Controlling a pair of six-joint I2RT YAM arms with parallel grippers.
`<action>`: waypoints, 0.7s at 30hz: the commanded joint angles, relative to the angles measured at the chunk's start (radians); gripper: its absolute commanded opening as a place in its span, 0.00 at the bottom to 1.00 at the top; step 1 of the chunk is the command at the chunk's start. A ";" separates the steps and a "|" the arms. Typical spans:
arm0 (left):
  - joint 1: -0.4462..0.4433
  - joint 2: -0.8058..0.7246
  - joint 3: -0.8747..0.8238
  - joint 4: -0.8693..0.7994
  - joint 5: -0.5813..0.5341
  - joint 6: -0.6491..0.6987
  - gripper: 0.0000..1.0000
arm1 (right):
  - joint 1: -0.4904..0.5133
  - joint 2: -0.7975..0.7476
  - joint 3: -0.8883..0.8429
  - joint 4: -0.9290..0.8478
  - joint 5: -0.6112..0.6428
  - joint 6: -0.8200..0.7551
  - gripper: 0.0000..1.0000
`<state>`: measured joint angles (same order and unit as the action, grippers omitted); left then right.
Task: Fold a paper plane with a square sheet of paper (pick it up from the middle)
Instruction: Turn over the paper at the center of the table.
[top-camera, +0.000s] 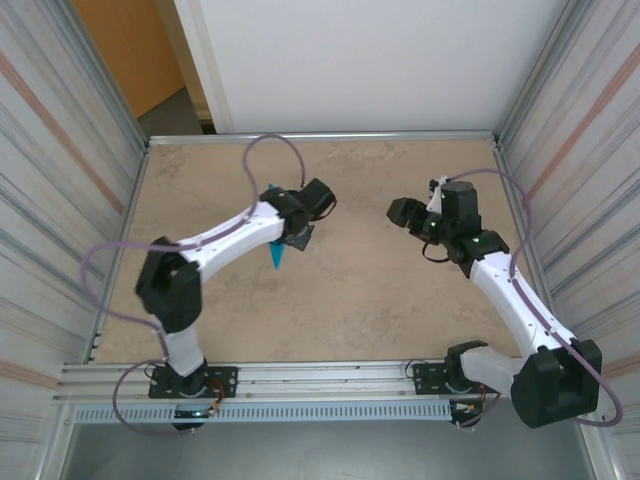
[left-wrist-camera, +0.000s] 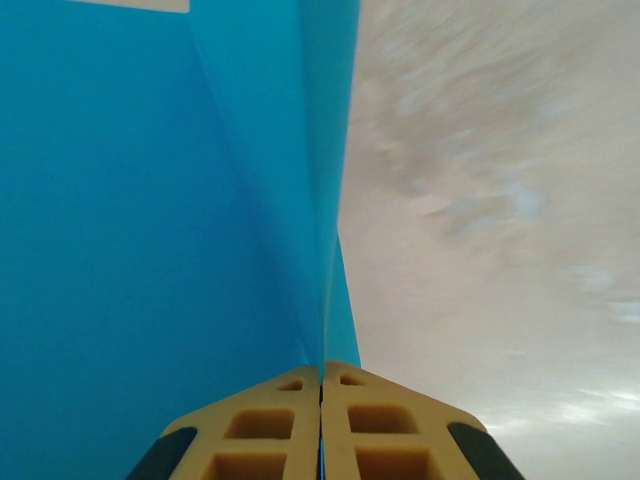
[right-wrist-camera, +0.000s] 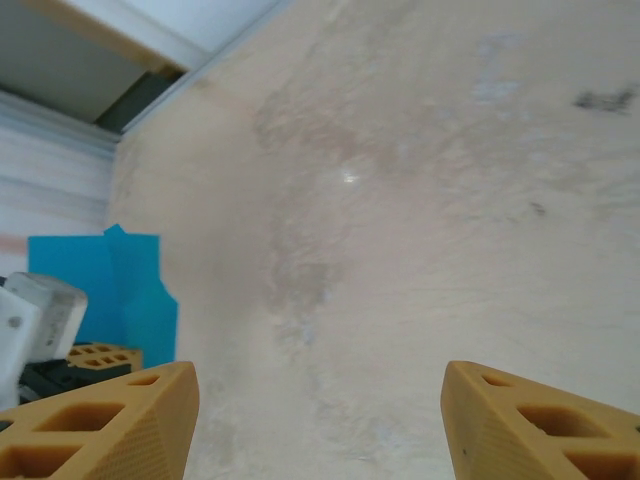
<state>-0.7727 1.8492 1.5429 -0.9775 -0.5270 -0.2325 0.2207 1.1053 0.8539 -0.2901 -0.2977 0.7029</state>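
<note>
The turquoise-blue sheet of paper (top-camera: 277, 256) is broad and creased, and its sharp point hangs toward the near side. My left gripper (top-camera: 292, 236) is shut on it above the middle-left of the table. In the left wrist view the paper (left-wrist-camera: 150, 250) rises from between the closed yellow fingertips (left-wrist-camera: 350, 420), its folded layers meeting at a crease, with my left gripper (left-wrist-camera: 322, 375) clamped at its base. My right gripper (top-camera: 402, 213) hovers to the right, apart from the paper. Its jaws (right-wrist-camera: 320, 390) stand partly open over bare table, with the paper (right-wrist-camera: 120, 280) at the left.
The beige tabletop (top-camera: 370, 300) is fenced by corrugated side walls (top-camera: 60, 200) and a metal rail (top-camera: 300, 375) along the near edge. A white panel (top-camera: 350, 60) stands behind the far edge. Purple cables loop off both arms.
</note>
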 joint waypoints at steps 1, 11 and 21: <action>-0.017 0.122 0.099 -0.245 -0.318 -0.015 0.07 | -0.038 -0.039 -0.039 -0.039 0.043 0.035 0.64; -0.054 0.402 0.213 -0.280 -0.379 -0.132 0.07 | -0.096 -0.070 -0.097 -0.069 0.035 0.056 0.64; -0.077 0.469 0.205 -0.188 -0.251 -0.157 0.16 | -0.103 -0.050 -0.109 -0.064 0.032 0.073 0.64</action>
<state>-0.8429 2.3135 1.7306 -1.1885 -0.8127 -0.3485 0.1230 1.0580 0.7509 -0.3454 -0.2764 0.7513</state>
